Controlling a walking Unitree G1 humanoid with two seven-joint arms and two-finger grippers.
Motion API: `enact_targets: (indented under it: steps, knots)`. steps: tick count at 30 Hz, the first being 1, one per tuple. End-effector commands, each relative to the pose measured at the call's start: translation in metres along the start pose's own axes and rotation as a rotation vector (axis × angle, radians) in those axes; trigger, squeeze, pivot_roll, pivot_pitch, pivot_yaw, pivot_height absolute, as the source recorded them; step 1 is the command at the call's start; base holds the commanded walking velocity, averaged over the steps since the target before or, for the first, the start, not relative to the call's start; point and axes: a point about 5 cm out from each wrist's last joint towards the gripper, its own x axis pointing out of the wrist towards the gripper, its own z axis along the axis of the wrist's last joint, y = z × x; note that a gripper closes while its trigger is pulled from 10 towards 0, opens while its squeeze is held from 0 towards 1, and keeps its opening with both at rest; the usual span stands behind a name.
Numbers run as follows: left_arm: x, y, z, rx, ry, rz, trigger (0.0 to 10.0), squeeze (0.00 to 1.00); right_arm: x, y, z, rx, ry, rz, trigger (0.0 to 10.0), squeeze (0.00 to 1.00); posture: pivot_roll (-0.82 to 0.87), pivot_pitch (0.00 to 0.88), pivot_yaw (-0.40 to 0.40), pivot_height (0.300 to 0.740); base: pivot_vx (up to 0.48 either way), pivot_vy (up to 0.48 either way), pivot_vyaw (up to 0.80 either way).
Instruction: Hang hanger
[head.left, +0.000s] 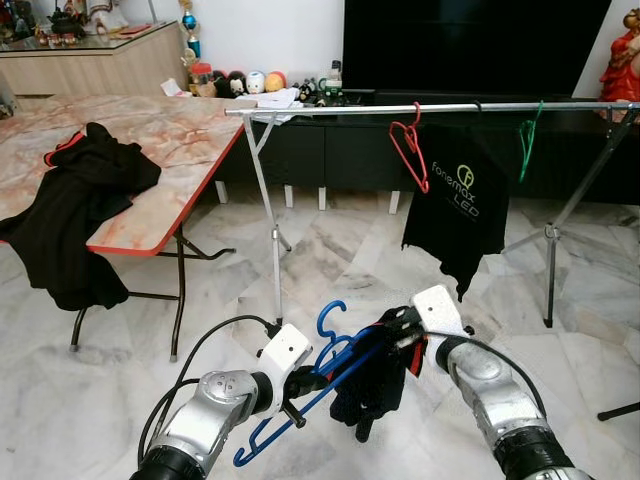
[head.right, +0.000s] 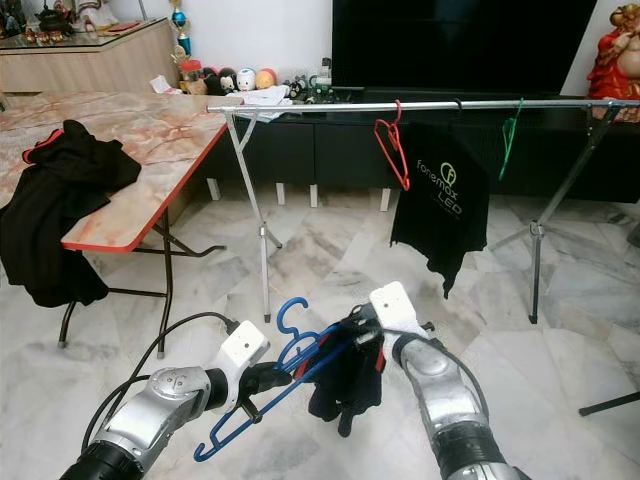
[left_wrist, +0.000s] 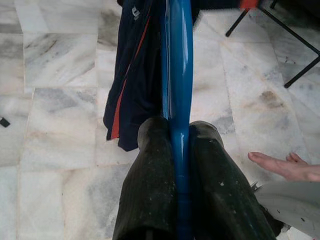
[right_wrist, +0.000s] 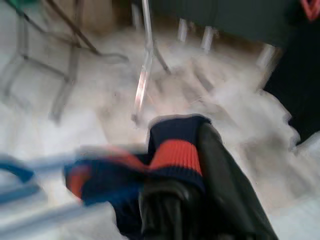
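Left gripper (head.left: 296, 392) clenched on blue hanger (head.left: 318, 385) | right gripper (head.left: 398, 330) pinching the dark garment (head.left: 372, 385) draped on it | hanger slants low; drying rail (head.left: 420, 108) lies ahead and above, right arm likely nearer.

**One printed shirt on the rail**

The black T-shirt (head.left: 458, 200) hanging on the drying rack (head.left: 420, 108) carried a pale round emblem and, beneath it, lettering that ran slantwise and read roughly "fonemax LED"; the first word was too small to be sure of. Nothing else in the room bore readable writing.
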Motion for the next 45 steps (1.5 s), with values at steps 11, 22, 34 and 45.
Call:
enact_targets:
  steps: [11,22,34,45]
  knots:
    - [0.001,0.003,0.005,0.005,-0.018,0.006,10.0,0.0,-0.012,0.011,0.041,0.111,-0.179,0.129,10.0,0.0,-0.02,0.0,0.031,0.74,0.0,0.0,0.0]
    - [-0.001,0.007,0.007,0.012,-0.028,0.031,10.0,0.0,-0.012,-0.016,-0.026,0.038,0.134,-0.124,10.0,0.0,0.0,0.0,0.026,0.74,0.0,0.0,0.0]
    - [0.0,0.006,0.007,0.01,-0.026,0.017,10.0,0.0,-0.027,0.014,0.034,0.073,-0.134,0.191,10.0,0.0,-0.01,0.0,0.035,0.74,0.0,0.0,0.0]
    - [0.001,0.004,0.009,-0.001,-0.045,0.004,10.0,0.0,-0.018,-0.017,-0.01,-0.183,0.107,-0.073,10.0,0.0,-0.01,0.0,0.034,0.74,0.0,0.0,0.0]
